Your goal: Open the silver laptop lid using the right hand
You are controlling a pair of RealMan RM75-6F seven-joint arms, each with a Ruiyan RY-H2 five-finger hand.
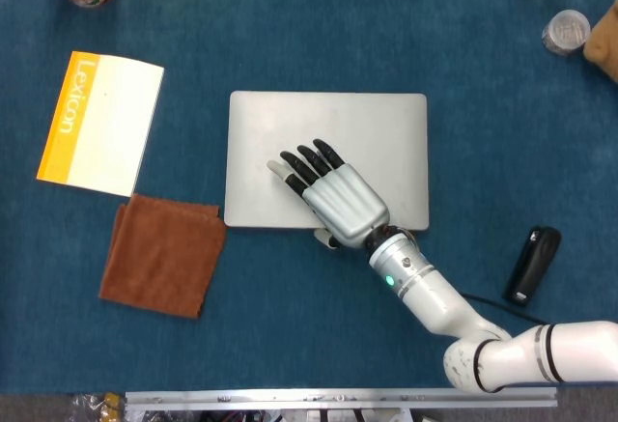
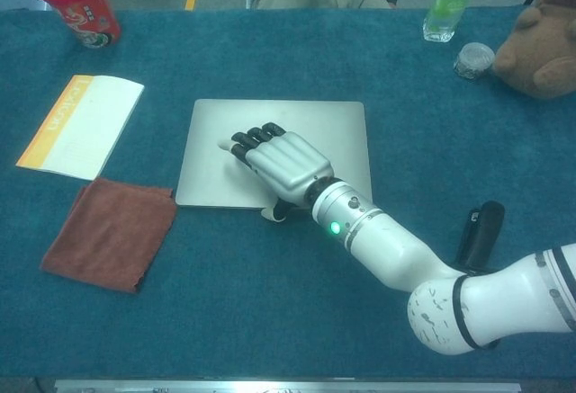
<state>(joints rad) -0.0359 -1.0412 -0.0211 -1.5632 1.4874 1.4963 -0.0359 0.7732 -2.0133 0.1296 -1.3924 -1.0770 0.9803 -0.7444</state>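
Almost nothing is done: the silver laptop [image 1: 328, 156] looks barely lifted, if at all. Right hand [image 1: 333, 200] lies on its lid, fingers [image 1: 307, 166] together, pointing to 11 o'clock, thumb at the front edge.

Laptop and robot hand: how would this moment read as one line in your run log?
right robot hand: fingers flat on lid, thumb at front edge | silver laptop: not visibly open | left robot hand: not in view

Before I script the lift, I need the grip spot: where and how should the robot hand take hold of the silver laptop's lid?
Take the lid of the silver laptop at the middle of its near front edge, coming from the robot's side. It lies flat, so only that thin edge offers purchase. The right robot hand rests fingers on top, thumb at that edge, apparently hooking under.
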